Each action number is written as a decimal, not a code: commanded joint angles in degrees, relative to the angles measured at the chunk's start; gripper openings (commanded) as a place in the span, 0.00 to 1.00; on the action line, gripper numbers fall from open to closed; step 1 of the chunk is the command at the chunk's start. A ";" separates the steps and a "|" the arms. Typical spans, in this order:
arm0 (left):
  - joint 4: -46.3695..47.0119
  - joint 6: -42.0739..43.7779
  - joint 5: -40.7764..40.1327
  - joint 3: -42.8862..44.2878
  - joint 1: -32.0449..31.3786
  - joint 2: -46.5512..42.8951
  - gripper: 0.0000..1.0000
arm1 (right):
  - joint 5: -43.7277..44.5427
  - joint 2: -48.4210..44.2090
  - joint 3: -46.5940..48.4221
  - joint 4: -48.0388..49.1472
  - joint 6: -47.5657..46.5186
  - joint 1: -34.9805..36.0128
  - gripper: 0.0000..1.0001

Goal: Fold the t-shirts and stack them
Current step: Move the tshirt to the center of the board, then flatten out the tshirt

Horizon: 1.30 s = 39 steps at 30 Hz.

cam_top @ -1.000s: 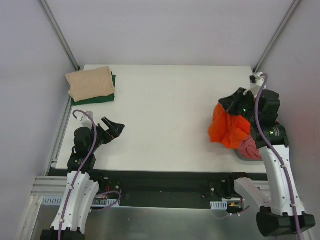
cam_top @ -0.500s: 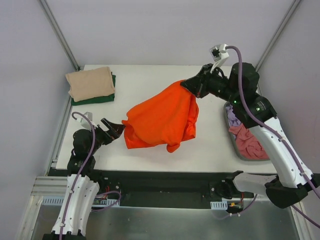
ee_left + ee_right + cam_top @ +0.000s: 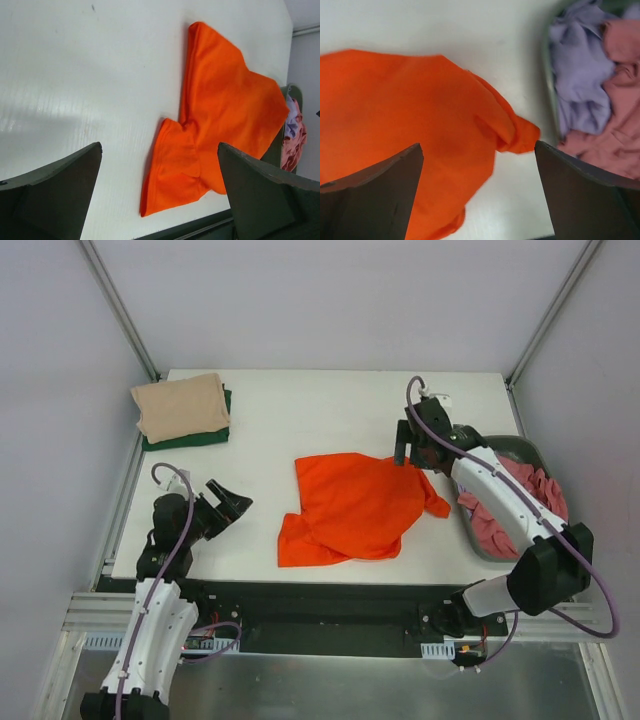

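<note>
A bright orange t-shirt (image 3: 355,505) lies crumpled but spread out on the middle of the white table (image 3: 300,410). My right gripper (image 3: 410,456) hovers open just above the shirt's far right edge (image 3: 405,115), with nothing between its fingers. My left gripper (image 3: 232,502) stands open at the near left, apart from the shirt's left sleeve (image 3: 175,170). A folded beige t-shirt (image 3: 180,405) sits on a folded dark green one (image 3: 205,436) at the far left corner. Pink (image 3: 615,130) and lilac (image 3: 580,65) t-shirts lie bunched in the basket.
The dark grey oval basket (image 3: 522,447) stands at the table's right edge, close behind my right arm. Metal frame posts (image 3: 120,310) rise at both far corners. The table's front edge (image 3: 320,582) runs just below the orange shirt.
My right gripper swung the orange t-shirt out of the basket area to the table's middle, lowered and opened; the shirt now lies flat and free. The left arm stayed put.
</note>
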 commanded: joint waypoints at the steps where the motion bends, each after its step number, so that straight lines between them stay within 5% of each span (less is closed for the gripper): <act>1: -0.87 0.19 4.49 2.11 0.23 6.96 0.99 | 13.57 -5.33 -4.19 -5.26 0.58 0.02 0.96; 6: -0.69 1.69 7.49 1.67 -3.27 12.77 0.99 | 9.29 -13.58 -13.68 -0.78 1.29 -0.07 0.96; 11: -0.43 0.20 0.47 0.96 -17.24 16.02 0.96 | 4.35 -23.60 -23.00 4.15 2.42 -0.33 0.96; 23: 2.65 -2.79 -7.45 6.32 -37.91 34.55 0.84 | 4.61 -35.75 -31.80 7.41 1.37 -0.77 0.96; 30: 2.21 -3.05 -11.93 13.17 -46.79 48.09 0.48 | 1.72 -34.34 -31.02 6.53 -0.03 -1.03 0.96; 35: 0.54 -4.37 -15.79 15.11 -47.67 50.92 0.03 | -9.25 -36.18 -28.21 6.09 5.40 -1.03 0.96; 39: -2.70 -5.34 -21.59 15.38 -47.67 46.98 0.00 | -18.49 -41.01 -31.53 11.61 10.42 -0.94 0.96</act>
